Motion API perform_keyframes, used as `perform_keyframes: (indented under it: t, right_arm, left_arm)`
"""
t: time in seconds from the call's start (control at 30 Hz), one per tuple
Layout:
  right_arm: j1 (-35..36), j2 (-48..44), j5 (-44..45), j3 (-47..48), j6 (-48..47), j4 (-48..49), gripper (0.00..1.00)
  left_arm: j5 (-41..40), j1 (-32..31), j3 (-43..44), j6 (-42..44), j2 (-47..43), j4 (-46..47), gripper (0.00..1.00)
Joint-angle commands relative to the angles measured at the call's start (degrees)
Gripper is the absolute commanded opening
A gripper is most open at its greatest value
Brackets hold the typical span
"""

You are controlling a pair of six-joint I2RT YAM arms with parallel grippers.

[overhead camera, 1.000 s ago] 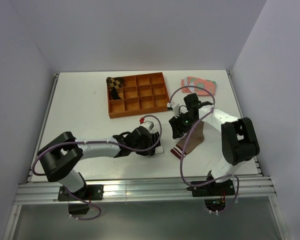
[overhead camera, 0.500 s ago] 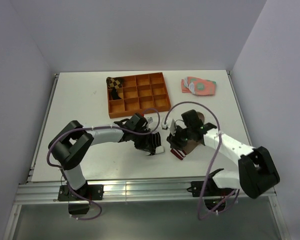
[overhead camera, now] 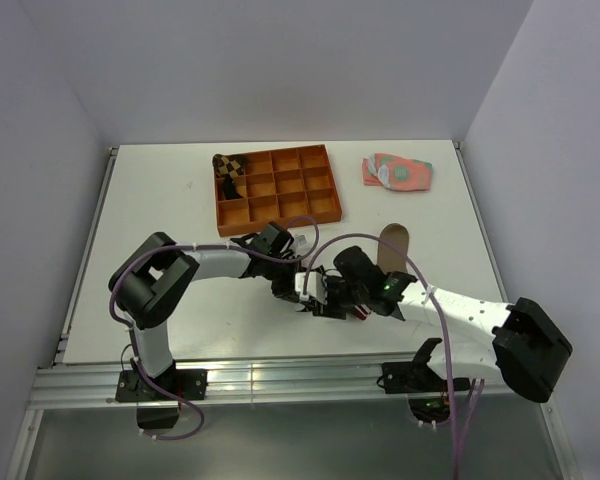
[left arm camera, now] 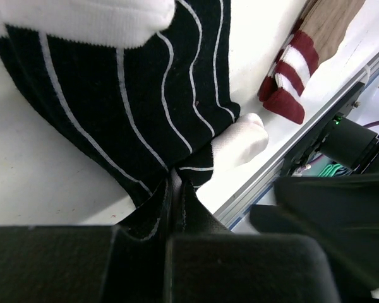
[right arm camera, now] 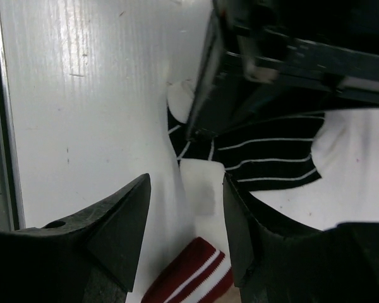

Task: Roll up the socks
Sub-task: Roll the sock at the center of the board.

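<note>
While only overhead view shows orange divided tray [overhead camera: 277, 188], checkered rolled sock [overhead camera: 228, 168] in its far-left corner cell, wrist cameras show the sock work. Left gripper [left arm camera: 177, 184] pinched tight on edge of black striped sock [left arm camera: 126, 95]: soft knit, thin white lines, white toe, lying on white table [overhead camera: 160, 200] near front edge. Right gripper [right arm camera: 186, 183] half open over sock's white patch, gripping nothing. Tan-brown sock [left arm camera: 331, 19] just right, maroon-and-white cuff; rounded toe visible overhead only. Pink-and-green socks [overhead camera: 397, 171] flat, far right.
</note>
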Motion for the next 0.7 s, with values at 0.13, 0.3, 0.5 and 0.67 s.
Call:
perform_keyframes:
  t: [0.13,0.3,0.5,0.67]
  right_arm:
    - [6.8,4.1,10.7,-1.0,-2.2,5.7,0.57]
    - [8.8,6.6,14.4,-1.3,-3.4,7.9,0.57]
    - [10.5,9.9,18.0,-1.1,-4.4,9.9,0.56]
    - [10.6,12.0,19.0,-0.5,-4.4,10.5,0.51]
  left_arm:
    - [-1.7,0.6,0.5,0.6,1.9,-3.4,0.01]
    - [-1.5,0.6,0.6,0.9,1.8,-3.6,0.01]
    - [-1.1,0.7,0.3,1.0,1.5,-3.4,0.01]
    - [0.1,0.7,-0.7,0.2,1.1,-2.0,0.03]
